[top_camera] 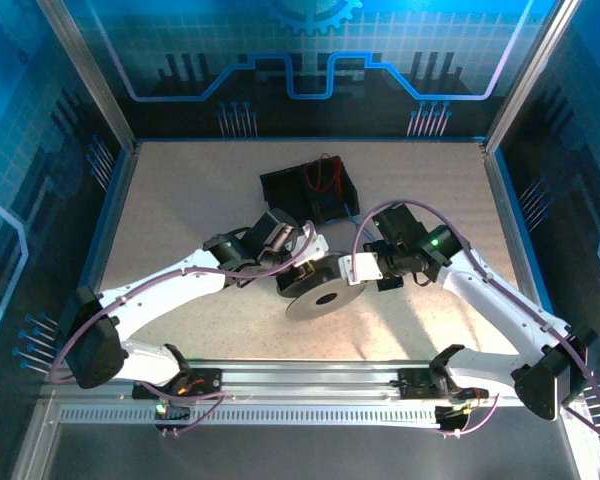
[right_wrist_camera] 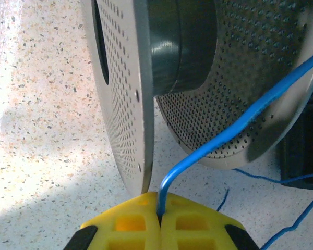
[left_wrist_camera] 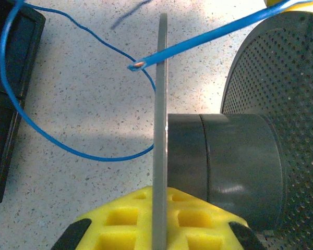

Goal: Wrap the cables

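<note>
A grey perforated spool [top_camera: 325,292] stands tilted on the table between both arms. My left gripper [left_wrist_camera: 160,195] is shut on the thin edge of one spool flange [left_wrist_camera: 160,104], beside the dark core [left_wrist_camera: 229,161]. My right gripper [right_wrist_camera: 160,213] is shut on the blue cable [right_wrist_camera: 214,140], which rises from the yellow fingers [right_wrist_camera: 125,224] and crosses in front of the far flange [right_wrist_camera: 261,62]. The blue cable's bare tip [left_wrist_camera: 137,65] hangs beside the flange, and its slack lies in a loop [left_wrist_camera: 41,136] on the table. The red cable [top_camera: 323,175] lies in the black box.
A black box [top_camera: 310,190] sits behind the spool at the table's centre back, and its edge [left_wrist_camera: 5,104] shows left of the blue loop. Aluminium posts and blue panels wall the speckled table [top_camera: 180,210]. A rail [top_camera: 300,378] runs along the near edge.
</note>
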Controlling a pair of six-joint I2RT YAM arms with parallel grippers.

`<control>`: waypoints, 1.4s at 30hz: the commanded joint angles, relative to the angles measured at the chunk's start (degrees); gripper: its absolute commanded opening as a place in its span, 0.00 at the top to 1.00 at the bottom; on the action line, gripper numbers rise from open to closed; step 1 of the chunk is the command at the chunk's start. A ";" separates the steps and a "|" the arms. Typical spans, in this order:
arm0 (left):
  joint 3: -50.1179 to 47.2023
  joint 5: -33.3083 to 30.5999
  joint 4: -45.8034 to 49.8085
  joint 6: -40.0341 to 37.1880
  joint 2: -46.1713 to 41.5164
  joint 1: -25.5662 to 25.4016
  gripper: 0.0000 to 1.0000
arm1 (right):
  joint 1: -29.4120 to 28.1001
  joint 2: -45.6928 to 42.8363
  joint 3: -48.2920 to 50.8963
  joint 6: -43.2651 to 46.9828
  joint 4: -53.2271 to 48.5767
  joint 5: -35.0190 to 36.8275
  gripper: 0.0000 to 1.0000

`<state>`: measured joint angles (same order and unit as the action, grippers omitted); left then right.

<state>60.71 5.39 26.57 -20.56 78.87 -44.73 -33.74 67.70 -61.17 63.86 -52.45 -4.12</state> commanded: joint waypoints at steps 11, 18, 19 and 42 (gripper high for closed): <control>2.05 -1.10 0.06 -1.15 -0.62 0.43 0.78 | 4.43 0.70 -2.65 6.91 -9.25 -18.01 1.00; 1.78 0.29 -0.07 -1.06 -1.07 0.38 0.61 | 6.13 6.32 -6.32 7.89 -12.42 -20.08 1.00; 1.78 0.59 -0.02 -1.24 -1.09 0.41 0.58 | 6.35 7.05 -6.96 8.60 -13.24 -20.85 1.00; 1.99 19.52 -0.37 -0.19 -1.97 8.93 0.44 | 8.98 17.53 -11.96 17.53 -20.60 -29.19 1.00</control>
<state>61.89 21.85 26.70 -20.97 77.89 -36.32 -24.58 84.40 -73.76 80.20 -71.55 -31.97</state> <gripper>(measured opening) 0.564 0.064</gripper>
